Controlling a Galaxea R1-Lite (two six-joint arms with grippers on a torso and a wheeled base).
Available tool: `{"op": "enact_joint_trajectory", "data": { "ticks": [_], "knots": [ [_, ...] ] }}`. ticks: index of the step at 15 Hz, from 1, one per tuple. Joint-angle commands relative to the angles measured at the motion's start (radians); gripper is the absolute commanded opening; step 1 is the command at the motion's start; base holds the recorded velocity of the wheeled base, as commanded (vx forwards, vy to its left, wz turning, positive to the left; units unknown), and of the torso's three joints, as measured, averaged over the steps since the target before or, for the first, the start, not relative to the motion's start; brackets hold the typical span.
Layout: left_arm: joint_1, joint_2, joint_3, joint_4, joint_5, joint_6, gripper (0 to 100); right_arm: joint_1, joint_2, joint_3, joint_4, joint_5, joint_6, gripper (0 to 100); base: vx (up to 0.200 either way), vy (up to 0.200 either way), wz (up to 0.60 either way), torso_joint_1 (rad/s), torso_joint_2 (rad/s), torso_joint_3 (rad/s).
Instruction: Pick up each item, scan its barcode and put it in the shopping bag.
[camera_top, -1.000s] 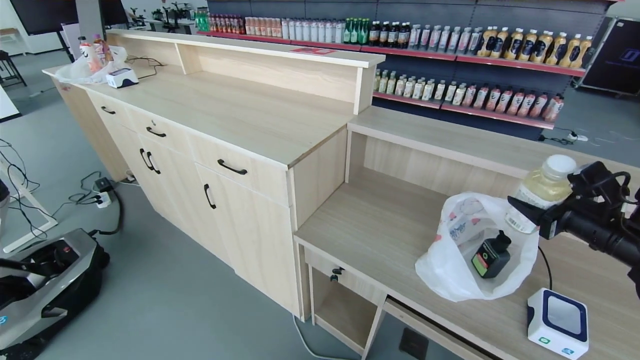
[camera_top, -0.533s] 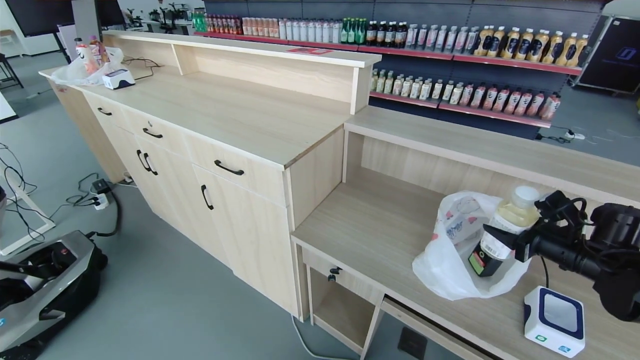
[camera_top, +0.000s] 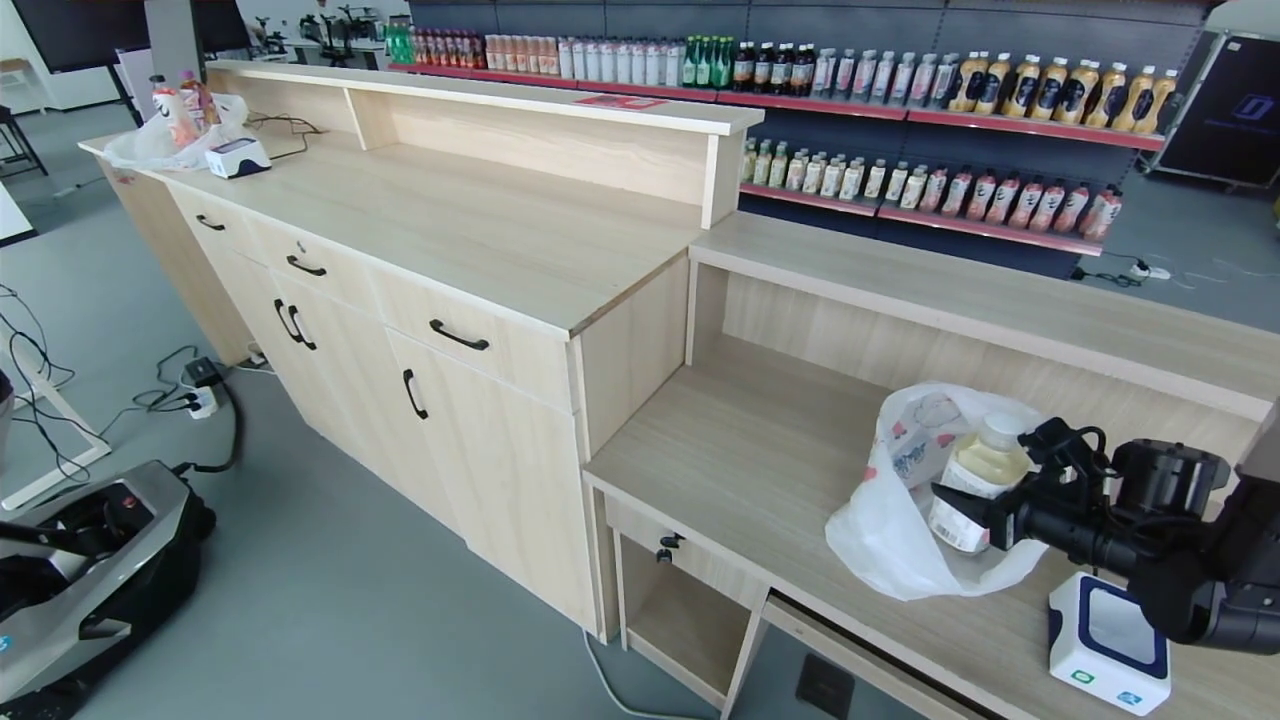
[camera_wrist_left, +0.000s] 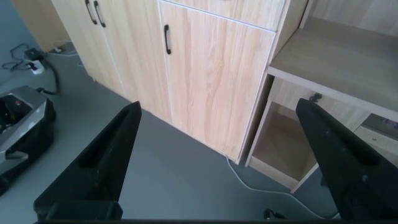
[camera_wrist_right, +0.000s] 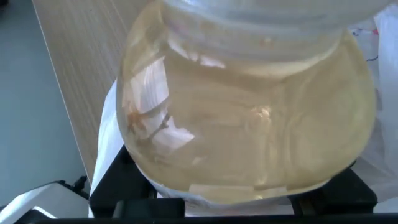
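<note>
Right gripper (camera_top: 962, 503) clenched on drink bottle (camera_top: 985, 462); bottle upright in mouth of shopping bag (camera_top: 890, 540), partly below rim. Lower straight, avoid snagging bag wall, release only once base rests. Left gripper (camera_wrist_left: 214, 155) splayed, empty, well apart from bag.

Head cam high, looking down on desk (camera_top: 740, 450); L wrist low, facing desk front; R wrist tight on bottle (camera_wrist_right: 249, 112).

No lettering on the bottle (camera_top: 982, 468) or scanner (camera_top: 1108, 640) is legible.
</note>
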Motion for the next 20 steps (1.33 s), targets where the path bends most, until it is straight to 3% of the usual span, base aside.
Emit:
{"op": "enact_joint_trajectory", "data": {
  "ticks": [1,4,20],
  "knots": [
    [0.000,0.000,0.000,0.000,0.000,0.000,100,0.001,0.062,-0.036,0.000,0.001,0.000,0,0.000,0.000,0.00,0.000,0.00,0.000],
    [0.000,0.000,0.000,0.000,0.000,0.000,100,0.012,0.114,-0.093,0.002,0.001,0.000,0,0.000,0.000,0.00,0.000,0.00,0.000],
    [0.000,0.000,0.000,0.000,0.000,0.000,100,0.033,0.168,-0.116,-0.009,0.001,-0.010,0,0.000,0.000,0.00,0.000,0.00,0.000]
  ]
}}
